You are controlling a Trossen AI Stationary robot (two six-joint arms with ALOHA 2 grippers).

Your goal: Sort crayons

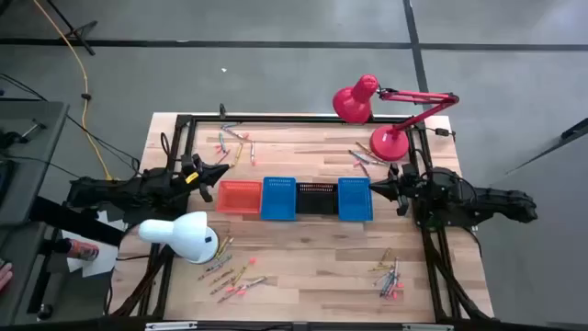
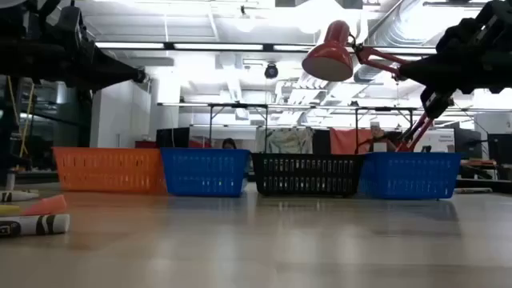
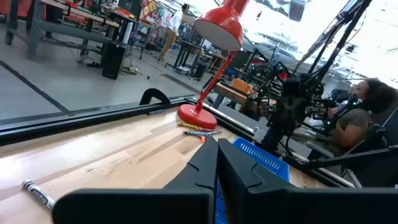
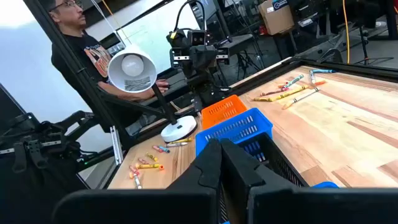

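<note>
From above, we see the left gripper (image 1: 223, 171) hanging just left of the orange basket (image 1: 239, 196), fingers pressed together with nothing between them. Crayons (image 1: 234, 143) lie scattered behind it near the table's far edge, and another bunch (image 1: 234, 278) lies in front, beside the white lamp (image 1: 184, 235). In the middle stand four baskets in a row, touching: orange, blue (image 1: 278, 198), black (image 1: 316, 197), blue (image 1: 355, 199). We can tell from above that no crayons lie inside them. Right of the row, the right gripper (image 1: 375, 190) sits just beside the last blue basket, fingers closed and empty. More crayons (image 1: 360, 158) lie by the red lamp's base (image 1: 389, 144), and a last cluster (image 1: 390, 277) near the front right corner of the table (image 1: 303, 253). A person (image 4: 78, 46) stands beyond the table in the right wrist view.
</note>
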